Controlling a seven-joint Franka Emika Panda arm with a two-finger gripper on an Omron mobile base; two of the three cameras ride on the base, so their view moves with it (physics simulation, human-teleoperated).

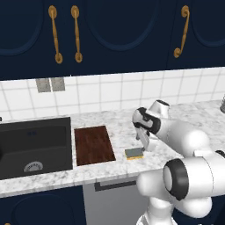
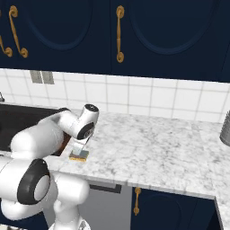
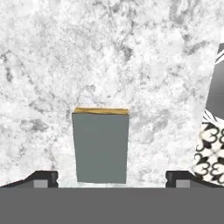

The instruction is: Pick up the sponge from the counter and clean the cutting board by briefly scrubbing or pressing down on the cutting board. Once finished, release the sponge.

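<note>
The sponge (image 3: 101, 146) lies flat on the counter (image 3: 109, 52), near its front edge and just right of the board (image 1: 93, 144). In my hand view its long axis runs straight away from me, the grey-green top smooth and matte, a thin yellow layer showing at the far end. My gripper (image 3: 111, 178) hangs above it with fingers spread wide, one to each side of the sponge's near end and not touching it. The counter is speckled white-and-grey marble. The board is a dark reddish-brown wood-grain rectangle beside the black sink (image 1: 35, 147).
</note>
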